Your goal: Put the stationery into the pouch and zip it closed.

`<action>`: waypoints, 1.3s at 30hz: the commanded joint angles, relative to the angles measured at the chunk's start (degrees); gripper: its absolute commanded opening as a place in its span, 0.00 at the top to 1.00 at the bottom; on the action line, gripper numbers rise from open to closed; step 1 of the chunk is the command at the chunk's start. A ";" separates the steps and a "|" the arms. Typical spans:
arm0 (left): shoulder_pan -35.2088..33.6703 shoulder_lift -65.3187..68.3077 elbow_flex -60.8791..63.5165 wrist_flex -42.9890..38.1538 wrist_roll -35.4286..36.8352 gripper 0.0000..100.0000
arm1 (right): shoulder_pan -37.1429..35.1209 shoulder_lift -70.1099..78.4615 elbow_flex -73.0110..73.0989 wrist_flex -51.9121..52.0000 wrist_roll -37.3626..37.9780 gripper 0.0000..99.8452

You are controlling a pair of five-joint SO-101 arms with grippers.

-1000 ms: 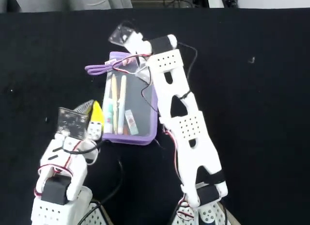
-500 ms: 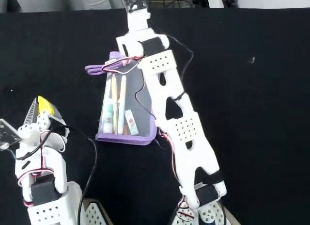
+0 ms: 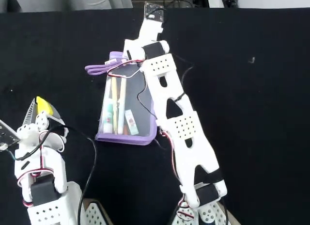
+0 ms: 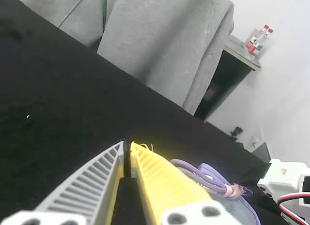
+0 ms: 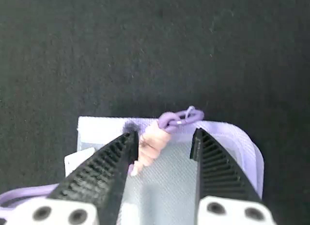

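- The left end effector [image 4: 126, 146] is held at the near left of the desk [image 3: 252, 113], its grey and yellow fingers pressed together with nothing between them.
- The pouch [image 3: 127, 137] is laid flat at mid-desk, just beside the right arm. Pens [image 3: 118, 101] and other stationery are seen inside through its clear face.
- The right end effector [image 5: 163, 134] is held over the pouch's far end, spread open and empty, with a pink tag [image 5: 147, 146] between its fingers.
- A purple strap [image 3: 99, 69] is trailed from that far end towards the left arm's side.
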 commanded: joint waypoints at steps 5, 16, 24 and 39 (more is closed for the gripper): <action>-0.48 -0.35 -1.19 -1.41 0.62 0.97 | -2.46 -1.10 -1.01 1.14 -0.62 0.82; -0.48 -0.35 -1.19 -1.41 0.62 0.97 | -4.48 0.92 -0.92 -3.34 -0.70 0.82; -0.48 -0.35 -1.19 -1.41 0.62 0.97 | -5.45 3.74 -2.07 1.67 -3.60 0.82; -0.40 -0.35 -1.10 -1.41 0.70 0.97 | -5.45 2.07 -15.08 9.67 2.90 0.99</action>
